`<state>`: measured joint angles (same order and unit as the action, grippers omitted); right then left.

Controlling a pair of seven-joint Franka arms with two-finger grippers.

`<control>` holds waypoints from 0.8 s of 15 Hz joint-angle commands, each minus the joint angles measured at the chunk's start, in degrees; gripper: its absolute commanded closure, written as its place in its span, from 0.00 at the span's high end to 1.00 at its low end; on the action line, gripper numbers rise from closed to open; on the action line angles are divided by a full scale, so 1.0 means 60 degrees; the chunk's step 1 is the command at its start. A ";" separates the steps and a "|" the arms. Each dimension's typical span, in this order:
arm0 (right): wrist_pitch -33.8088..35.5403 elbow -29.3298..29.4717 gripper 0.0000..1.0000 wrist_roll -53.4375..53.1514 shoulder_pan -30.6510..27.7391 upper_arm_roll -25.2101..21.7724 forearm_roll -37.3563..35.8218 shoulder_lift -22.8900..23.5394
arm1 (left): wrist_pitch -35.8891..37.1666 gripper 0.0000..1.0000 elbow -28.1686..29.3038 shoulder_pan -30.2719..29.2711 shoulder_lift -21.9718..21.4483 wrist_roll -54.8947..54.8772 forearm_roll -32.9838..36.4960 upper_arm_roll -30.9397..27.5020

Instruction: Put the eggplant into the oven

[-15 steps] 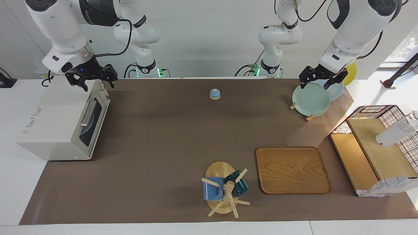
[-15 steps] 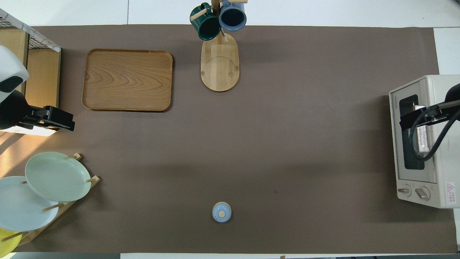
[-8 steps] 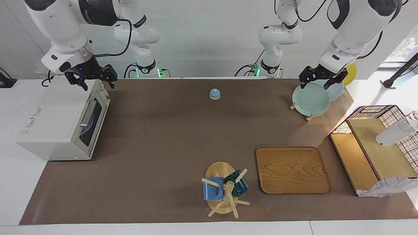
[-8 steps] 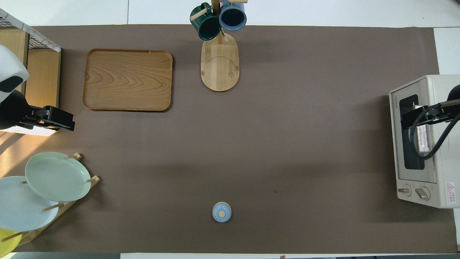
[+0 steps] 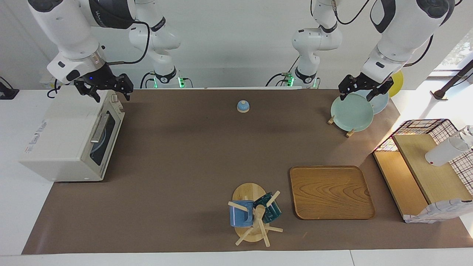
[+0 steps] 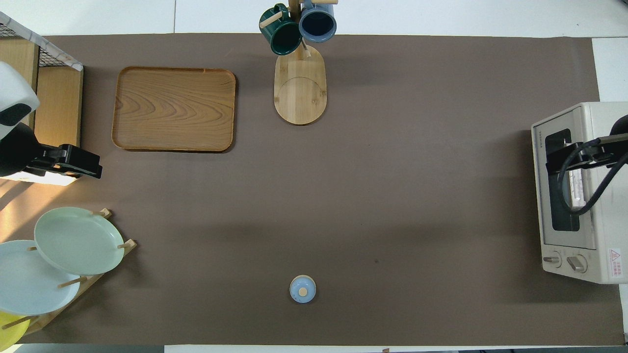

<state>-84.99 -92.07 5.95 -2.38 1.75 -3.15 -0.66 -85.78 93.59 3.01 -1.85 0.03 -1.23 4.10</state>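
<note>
Facing view: both grippers up and empty, oven shut, eggplant not seen

Right gripper (image 5: 111, 96) hangs over the knob-end top corner of the boxy cream-white toaster oven (image 5: 63, 140), fingers spread wide, holding nothing. Left gripper (image 5: 361, 96) hangs over the top edge of the pale green round plate (image 5: 351, 112), fingers also wide, nothing between them.

Closest to the robots, mid-table, sits a small blue dome with a wooden knob (image 5: 242, 106) on the brown table mat (image 5: 184, 155). Toward the left arm's end, the green plate stands tilted in a wooden peg rack (image 5: 349, 132), with a light blue plate (image 5: 381, 102) and a yellow plate (image 5: 398, 82) in the rack nearer to the robots.

The oven sits at the right arm's end of the table. Its dark glass door is shut and faces the table's middle, with the metal bar handle (image 5: 99, 128) across the door. Only a pale bluish round shape shows through the glass. I cannot make out the eggplant in either view and cannot tell if it is inside.

Farther out lies a rounded rectangular wooden tray (image 5: 331, 192). Beside it stands a wooden mug tree (image 5: 248, 192) on an oval base, carrying a blue mug (image 5: 240, 217) and a dark green mug (image 5: 269, 210). At the left arm's end is a wire-sided wooden shelf unit (image 5: 401, 181).
</note>
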 commanded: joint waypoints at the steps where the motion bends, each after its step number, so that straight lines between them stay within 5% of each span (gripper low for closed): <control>1: -0.0044 -0.0050 1.00 -0.0143 -0.0087 0.0017 0.0305 -0.0081 | 0.0014 1.00 0.0046 -0.0120 -0.0131 -0.0108 -0.0118 0.0035; 12: -0.0176 -0.0035 1.00 -0.0477 -0.0057 0.0031 0.0408 -0.0066 | 0.0014 1.00 0.0046 -0.0120 -0.0131 -0.0108 -0.0118 0.0035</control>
<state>-85.43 -92.07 5.49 -2.38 1.75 -2.77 -0.66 -85.78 93.59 3.00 -1.85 0.03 -1.23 4.10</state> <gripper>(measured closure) 0.000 0.000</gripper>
